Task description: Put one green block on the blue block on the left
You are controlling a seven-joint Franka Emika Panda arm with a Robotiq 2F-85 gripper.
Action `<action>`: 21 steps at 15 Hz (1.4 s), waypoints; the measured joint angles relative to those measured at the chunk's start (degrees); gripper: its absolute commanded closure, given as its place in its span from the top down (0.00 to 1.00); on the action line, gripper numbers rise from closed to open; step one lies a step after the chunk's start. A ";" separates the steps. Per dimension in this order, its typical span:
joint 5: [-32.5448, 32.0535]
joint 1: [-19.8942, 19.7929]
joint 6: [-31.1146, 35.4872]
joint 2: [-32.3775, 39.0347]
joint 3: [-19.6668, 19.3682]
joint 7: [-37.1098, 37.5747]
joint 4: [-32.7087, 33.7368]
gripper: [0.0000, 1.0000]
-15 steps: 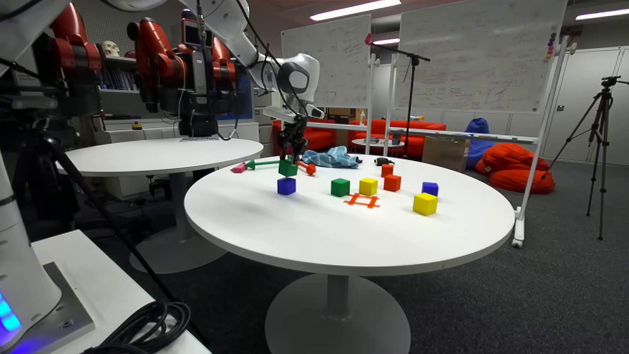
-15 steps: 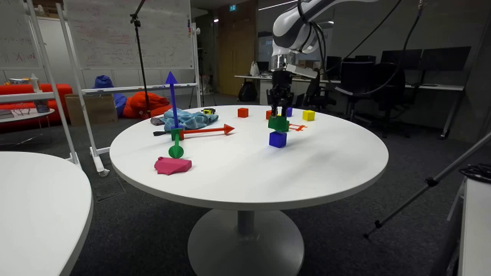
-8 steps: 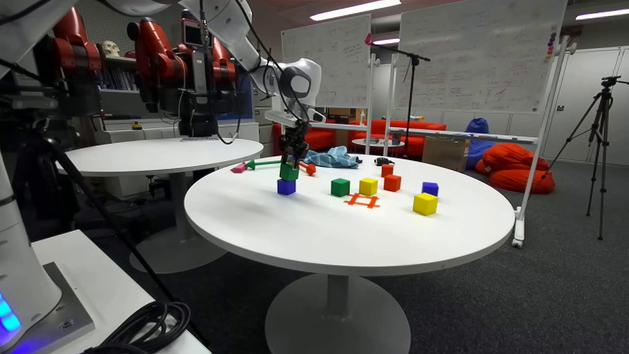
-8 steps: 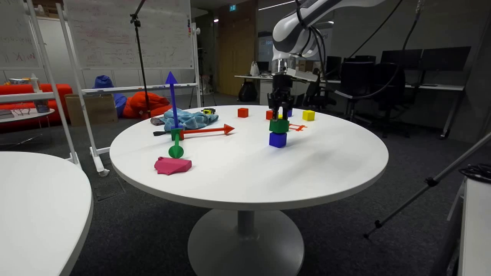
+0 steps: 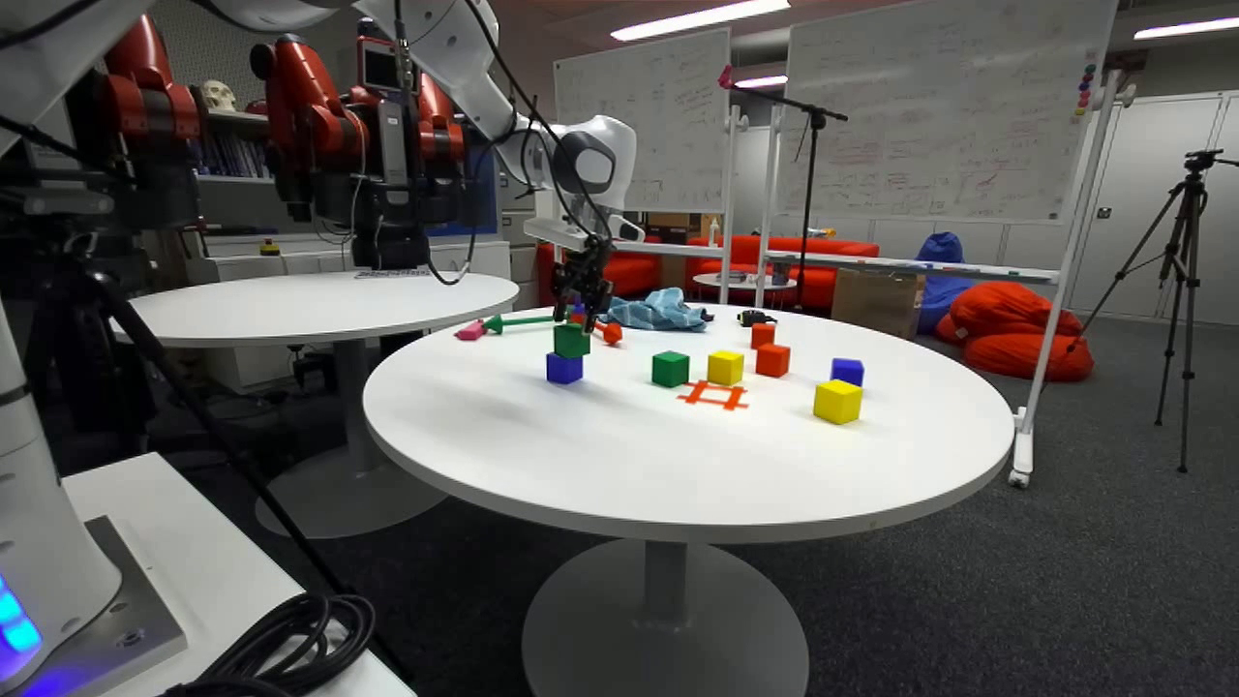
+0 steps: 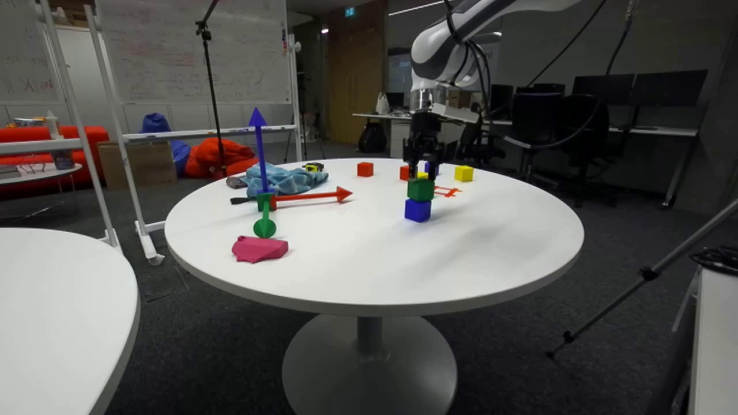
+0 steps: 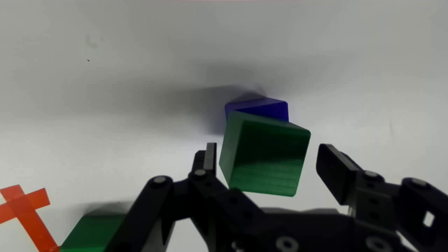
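Observation:
The green block (image 5: 571,341) rests on top of the left blue block (image 5: 564,368), turned a little and slightly offset from it. The stack also shows as a green block (image 6: 420,190) over a blue block (image 6: 417,210) in an exterior view. In the wrist view the green block (image 7: 269,164) hides most of the blue block (image 7: 259,107). My gripper (image 7: 267,154) is open, its fingers on either side of the green block with a gap at each side. A second green block (image 5: 670,369) and a second blue block (image 5: 847,372) stand on the table.
Yellow blocks (image 5: 725,368) (image 5: 837,402) and red blocks (image 5: 772,360) stand to the right beside an orange tape mark (image 5: 713,395). A coloured arrow-axes piece (image 6: 311,196), a pink piece (image 6: 259,249) and a blue cloth (image 6: 291,181) lie on the round white table (image 6: 357,259).
The green block has come down onto the blue block in my gripper. The fingers have then opened and come away from its sides, and the block has turned slightly.

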 measured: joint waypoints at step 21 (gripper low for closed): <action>5.32 -2.93 6.00 -25.24 -0.70 -4.61 -21.98 1.00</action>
